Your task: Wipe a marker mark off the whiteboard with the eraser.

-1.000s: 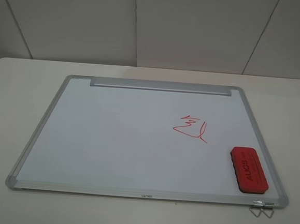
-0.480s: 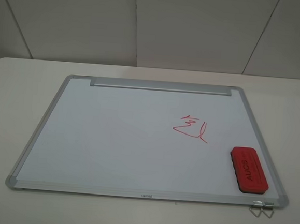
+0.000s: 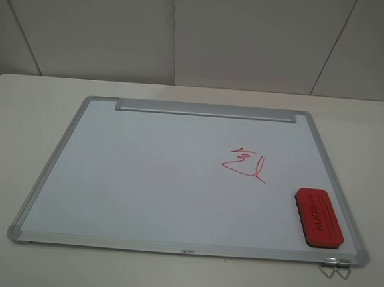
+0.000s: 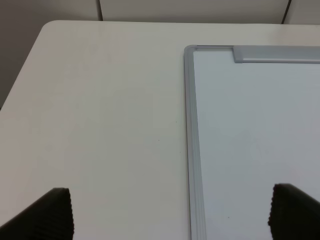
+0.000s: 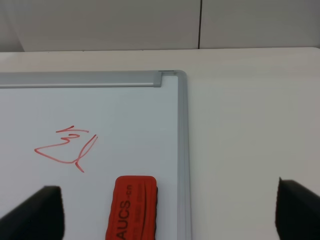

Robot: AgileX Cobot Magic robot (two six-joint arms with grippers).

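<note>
We see a white table [image 3: 21, 117] with the whiteboard [image 3: 143, 173] lying flat on it, silver frame all around. Near the board's right edge lies the red eraser [image 3: 318, 218], with the red marker mark [image 3: 245, 165] close beside it. Our left gripper [image 4: 170, 212] and right gripper [image 5: 170, 210] both stand wide apart, holding nothing.

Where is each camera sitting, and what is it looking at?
Exterior high: up above and in front, looking down on the whole whiteboard; no robot parts show.
Left wrist: on the left arm, facing the board's corner and table; open left gripper fingertips show.
Right wrist: on the right arm, facing eraser and marker mark; open right gripper fingertips show.
Shared: exterior and right wrist both see eraser and mark.
</note>
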